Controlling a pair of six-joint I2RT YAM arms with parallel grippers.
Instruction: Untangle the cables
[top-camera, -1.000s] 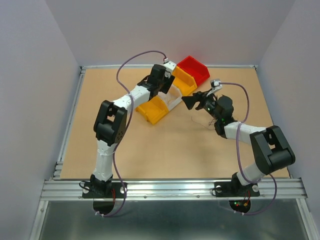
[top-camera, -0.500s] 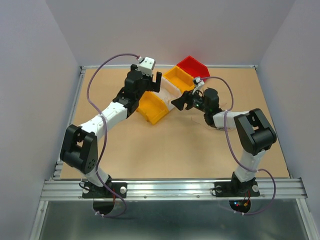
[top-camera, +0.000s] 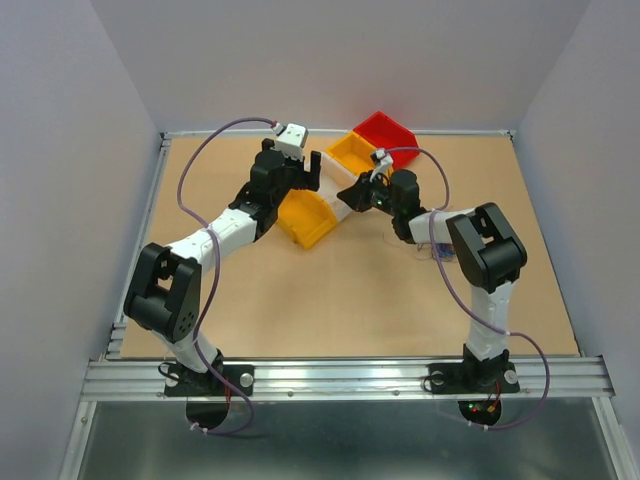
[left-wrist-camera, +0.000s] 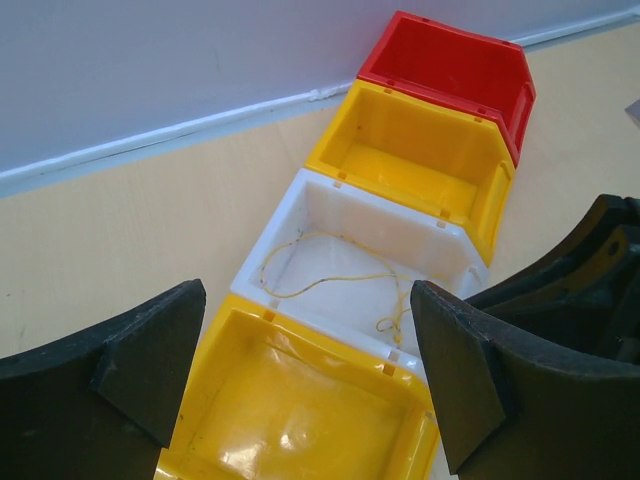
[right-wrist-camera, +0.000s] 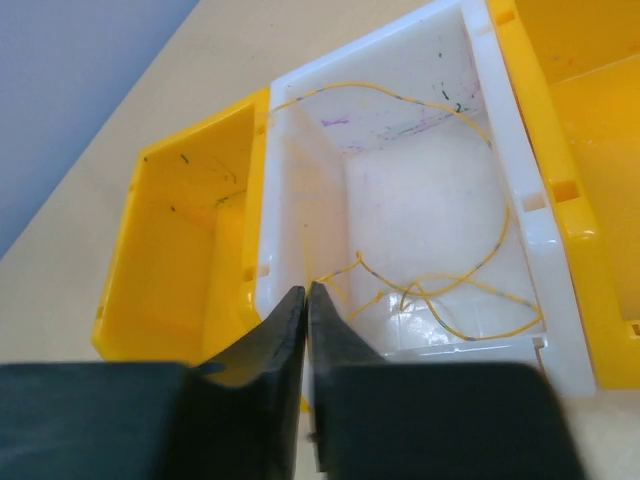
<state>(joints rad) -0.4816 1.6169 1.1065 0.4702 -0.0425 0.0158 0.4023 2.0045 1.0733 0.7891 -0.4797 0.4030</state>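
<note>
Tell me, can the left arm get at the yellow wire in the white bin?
Probably yes. The left gripper hangs open above the open-topped white bin, the yellow wire bare below. The right gripper at the bin's rim may crowd it.

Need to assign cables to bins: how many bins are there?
4 in a row: red bin farthest, yellow bin next, white bin holding a yellow wire, second yellow bin nearest. None seems hidden.

Yellow-orange cable (left-wrist-camera: 340, 279), hair-thin, one length: lying slack in loose loops inside the white bin (left-wrist-camera: 400, 220), one strand arching along its wall.
</note>
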